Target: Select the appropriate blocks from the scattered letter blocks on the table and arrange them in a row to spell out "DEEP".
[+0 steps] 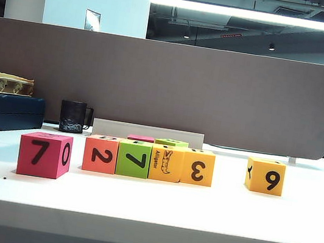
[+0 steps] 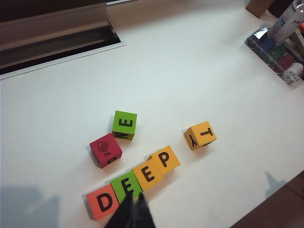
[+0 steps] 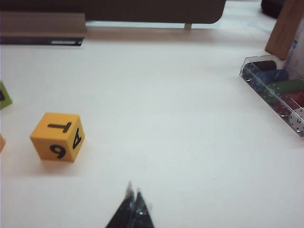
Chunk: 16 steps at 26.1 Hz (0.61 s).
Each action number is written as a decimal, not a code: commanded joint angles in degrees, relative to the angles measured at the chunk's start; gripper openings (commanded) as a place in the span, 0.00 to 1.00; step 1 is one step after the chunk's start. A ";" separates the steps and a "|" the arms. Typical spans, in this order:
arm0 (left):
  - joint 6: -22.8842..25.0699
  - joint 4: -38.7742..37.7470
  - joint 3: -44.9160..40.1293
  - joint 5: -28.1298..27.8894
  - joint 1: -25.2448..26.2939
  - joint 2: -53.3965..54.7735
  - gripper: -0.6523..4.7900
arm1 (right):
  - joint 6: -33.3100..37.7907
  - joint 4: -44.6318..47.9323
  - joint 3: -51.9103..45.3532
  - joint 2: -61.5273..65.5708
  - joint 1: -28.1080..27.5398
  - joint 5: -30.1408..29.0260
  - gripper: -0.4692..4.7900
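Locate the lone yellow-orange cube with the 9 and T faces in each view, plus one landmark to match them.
Exterior view: yellow-orange cube stands alone on the table, right of the four-block row, 9 facing the camera.
Left wrist view: same cube, T on top, apart from the row spelling DEEP.
Right wrist view: same cube, T on top, 9 on its side.
Shared landmark: the grey divider panel, whose lower edge shows in the right wrist view.

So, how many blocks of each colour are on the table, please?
Red blocks: 2
Orange block: 1
Green blocks: 2
Yellow blocks: 3
Total: 8
Left gripper above the row, right gripper over the table, jaws shut on both.
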 commanded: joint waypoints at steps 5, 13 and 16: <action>0.13 0.46 0.15 0.13 -0.07 -0.26 0.11 | 1.92 2.64 -5.01 -5.53 -1.05 0.00 0.09; 0.13 0.52 0.15 0.13 -0.07 -0.26 0.11 | 1.90 2.67 -7.54 -7.93 -1.09 0.17 0.09; 0.13 0.55 0.15 0.13 -0.07 -0.26 0.11 | 1.90 2.69 -8.13 -8.79 -1.09 0.17 0.09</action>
